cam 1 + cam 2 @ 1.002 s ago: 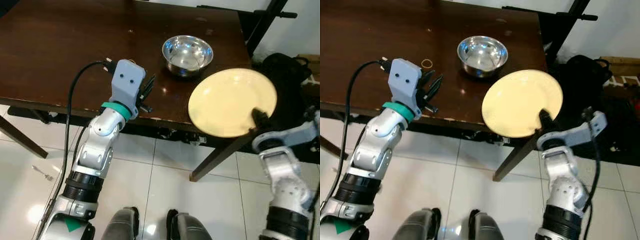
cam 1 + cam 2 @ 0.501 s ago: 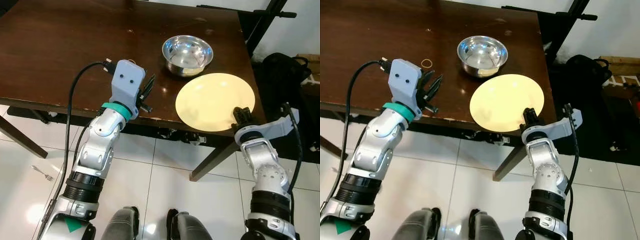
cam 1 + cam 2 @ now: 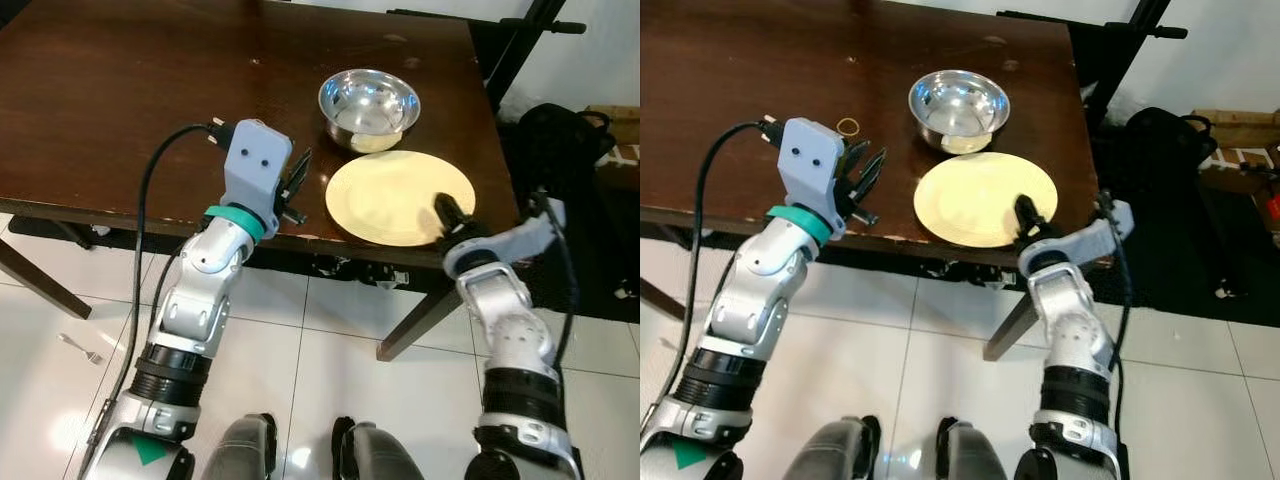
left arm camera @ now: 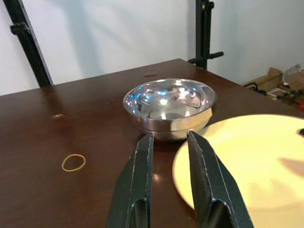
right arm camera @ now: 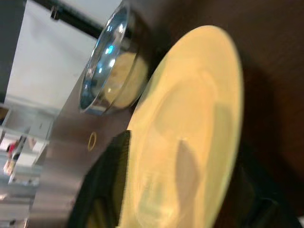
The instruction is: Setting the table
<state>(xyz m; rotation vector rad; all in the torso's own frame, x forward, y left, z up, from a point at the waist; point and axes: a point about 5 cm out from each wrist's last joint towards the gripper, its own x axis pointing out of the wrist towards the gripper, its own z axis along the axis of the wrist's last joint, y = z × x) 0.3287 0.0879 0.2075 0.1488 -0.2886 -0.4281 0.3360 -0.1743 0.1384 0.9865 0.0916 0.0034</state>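
The yellow plate (image 3: 398,196) was held just above the dark table (image 3: 120,110), close to the near edge, with the steel bowl (image 3: 368,103) just beside it at about 12 o'clock. The right gripper (image 3: 452,213) was clamped on the plate's rim at roughly 4 o'clock, one black finger lying over the top face. The left gripper (image 4: 168,178) hovered over the table at the plate's 9 o'clock, its fingers a little apart with nothing between them. A small rubber band (image 4: 73,162) sat further out at 10 o'clock.

The plate looked rigid, smooth and glossy, probably light enough for one arm, but slippery and liable to chip if knocked against the bowl. The rim was the sensible hold, and the side nearest the table edge gave the fingers the most room.
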